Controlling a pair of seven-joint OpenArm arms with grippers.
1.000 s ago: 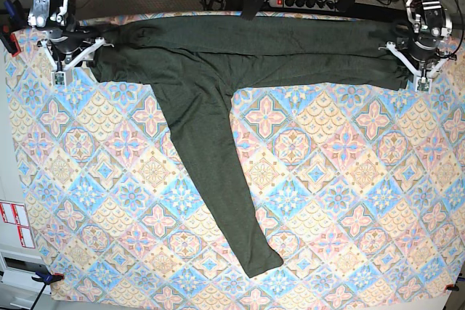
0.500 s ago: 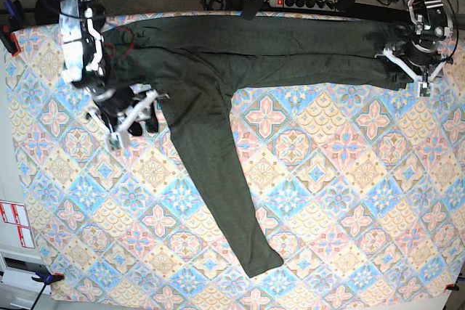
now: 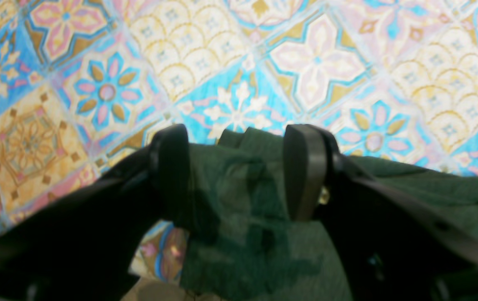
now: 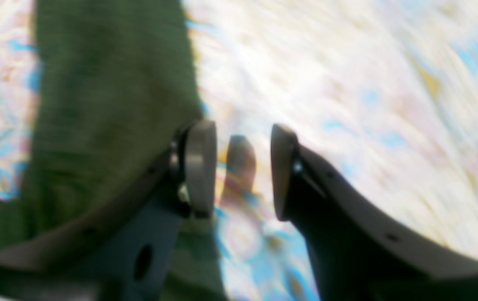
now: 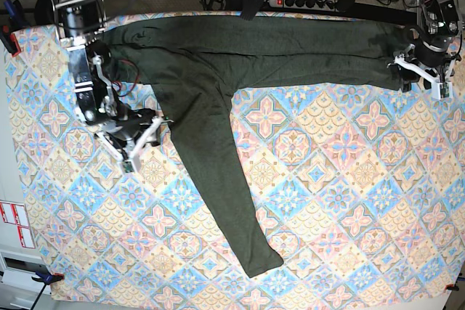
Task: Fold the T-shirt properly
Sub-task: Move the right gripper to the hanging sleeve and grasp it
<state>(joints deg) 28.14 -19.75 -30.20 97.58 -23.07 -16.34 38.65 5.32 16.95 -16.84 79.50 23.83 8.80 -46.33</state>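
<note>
T-shirt lies spread along the table's far edge, one sleeve trailing toward the near edge. Thin, limp knit; best pinched at the hems. Left gripper and right gripper: fingers apart, holding nothing.

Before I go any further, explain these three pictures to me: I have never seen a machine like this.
This is a robot with two arms, each ending in a two-fingered gripper. One picture looks down from above; the other two come from small cameras mounted on the wrists, looking out past the fingers.

On the table lies a colourful tile-patterned cloth, and on it a dark olive-green long-sleeved knit shirt, folded into a long band with one sleeve trailing toward the near edge.

The left gripper is open at the shirt's end, fabric between its fingers but not pinched. The right gripper is open beside the sleeve, holding nothing. Its wrist picture is blurred.
</note>
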